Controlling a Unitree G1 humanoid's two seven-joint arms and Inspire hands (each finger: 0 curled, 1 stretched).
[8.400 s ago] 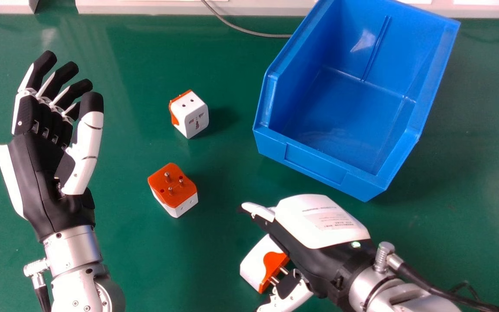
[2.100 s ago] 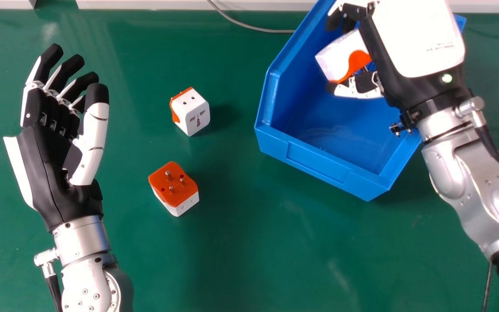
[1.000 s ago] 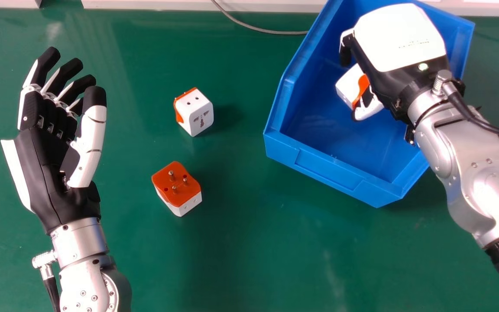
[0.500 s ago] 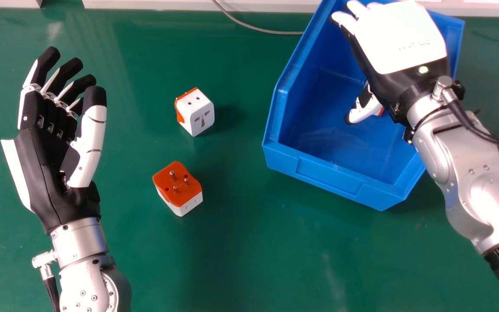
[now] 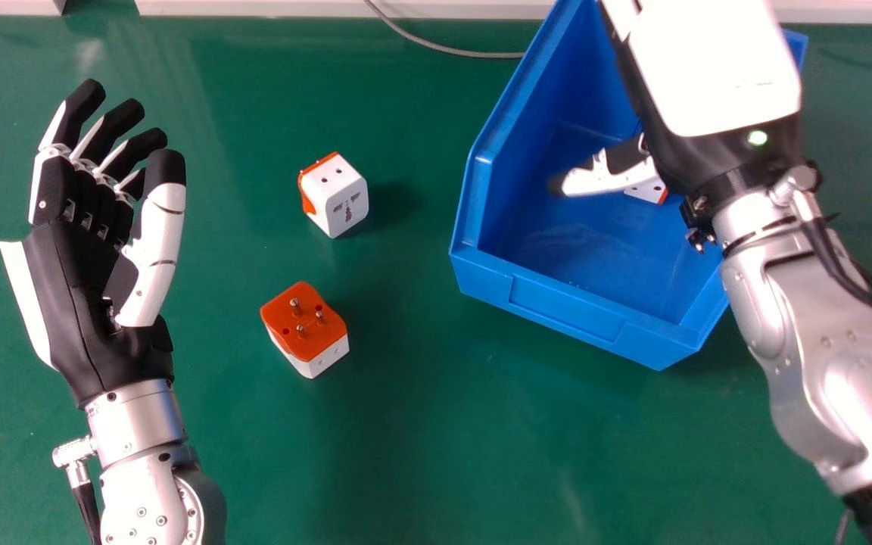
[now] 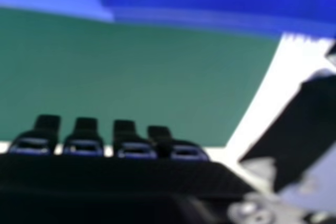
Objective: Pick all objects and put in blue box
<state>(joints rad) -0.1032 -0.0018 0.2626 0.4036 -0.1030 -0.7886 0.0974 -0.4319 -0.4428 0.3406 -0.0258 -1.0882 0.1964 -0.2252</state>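
Note:
Over the back right part of the blue box (image 5: 565, 303) is my right hand (image 5: 716, 68), open, its thumb pointing left above the box's inside. In the right hand view, straight fingers of my right hand (image 6: 126, 140) show with nothing held. An adapter (image 5: 646, 189), white with an orange edge, lies on the box floor, partly hidden beneath the thumb and palm. On the table left of the box sit a white adapter with an orange back (image 5: 336, 195) and, nearer, one with its orange pin side up (image 5: 304, 325). My left hand (image 5: 80, 295) is open at the left, holding nothing.
The green table (image 5: 421, 454) carries everything. A grey cable (image 5: 443, 48) runs along the back edge to behind the box. White panels (image 5: 277, 7) line the far side. The right silver forearm spans the view's right side.
My right hand carried the adapter from the near table into the box, then opened and let it go. Since then it has shifted slightly farther back. The left hand has barely moved.

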